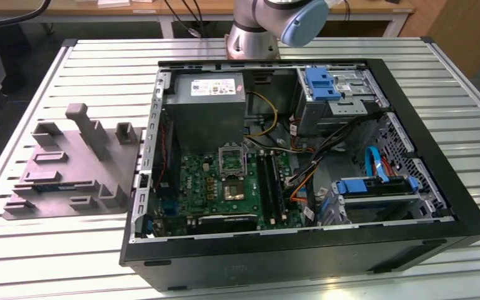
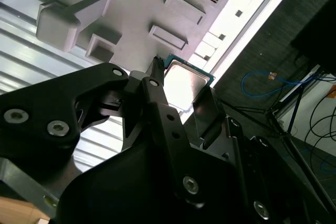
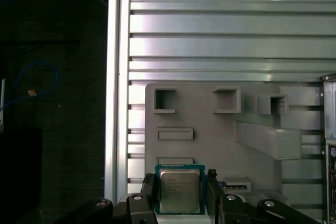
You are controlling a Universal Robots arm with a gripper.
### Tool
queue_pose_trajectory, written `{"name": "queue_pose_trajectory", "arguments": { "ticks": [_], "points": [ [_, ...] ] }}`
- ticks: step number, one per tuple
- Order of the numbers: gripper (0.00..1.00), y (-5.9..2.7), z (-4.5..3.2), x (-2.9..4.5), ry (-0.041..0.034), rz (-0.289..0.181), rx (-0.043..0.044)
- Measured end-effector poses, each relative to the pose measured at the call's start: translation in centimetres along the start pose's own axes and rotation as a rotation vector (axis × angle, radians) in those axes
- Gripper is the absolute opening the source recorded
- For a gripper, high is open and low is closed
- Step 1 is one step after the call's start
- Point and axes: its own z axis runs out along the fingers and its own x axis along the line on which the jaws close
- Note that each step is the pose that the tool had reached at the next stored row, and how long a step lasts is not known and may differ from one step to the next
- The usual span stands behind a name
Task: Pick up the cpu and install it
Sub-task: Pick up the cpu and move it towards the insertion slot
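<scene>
**Chip in the jaws, socket waiting across the table**

In both wrist views the gripper (image 3: 181, 179) has the cpu (image 3: 180, 191) between its two black fingers (image 3: 148, 184). One finger stands at each of two opposite edges, and the jaws are narrow, set to the chip's width. The silvery lid faces the first wrist camera, with a thin green rim around it. In the second wrist view the cpu (image 2: 186, 80) shows beyond the black linkage of the gripper (image 2: 181, 85). It looks large against the pockets behind it, so I judge it gripped and carried clear rather than lying in its seat.

Behind the chip lies the grey moulded holder (image 3: 210, 135) with its square pockets and upright posts. It rests on the slatted metal table (image 3: 226, 24).

The pick-up looks done; the installing is not. In the exterior view the holder (image 1: 73, 169) sits at the left of the frame. The open computer case (image 1: 307, 244) fills the middle and right. Inside it, the green circuit board (image 1: 198, 181) carries the dark square socket (image 1: 233, 189) at centre, well apart from the holder. The arm's base (image 1: 252, 31) stands at the top edge.

Fine lines of print cross the chip's lid. A white label (image 1: 215, 87) sits on the grey box at the case's upper left, too small to read
</scene>
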Motion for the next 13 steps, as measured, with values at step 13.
{"name": "queue_pose_trajectory", "arguments": {
  "ticks": [13],
  "points": [
    [0.47, 0.02, -0.25, -0.13, 0.0000, 0.000, 0.0000]
  ]
}}
